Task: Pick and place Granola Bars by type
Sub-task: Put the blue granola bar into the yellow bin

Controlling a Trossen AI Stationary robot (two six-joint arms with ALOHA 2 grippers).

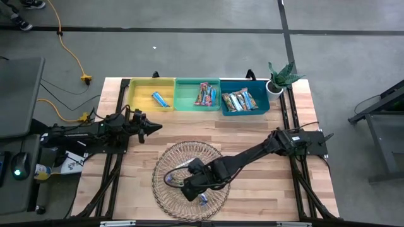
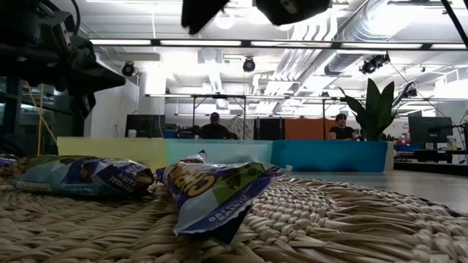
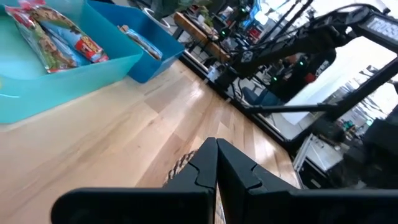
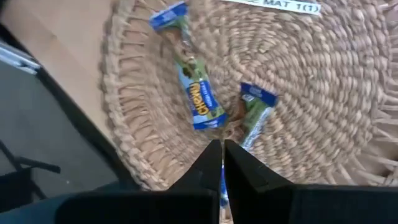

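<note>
Right gripper (image 4: 222,152) hangs shut and empty over the woven mat (image 1: 165,189), lower centre. Two bars (image 4: 198,99) lie just ahead of its tip, long axes roughly in line with the fingers. Left gripper (image 1: 154,127), shut, waits mid-left.

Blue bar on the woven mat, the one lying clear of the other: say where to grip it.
Grip the blue bar across its narrow middle, from straight above. It lies flat on the mat, long edges free; the crimped ends are thin and floppy.
</note>
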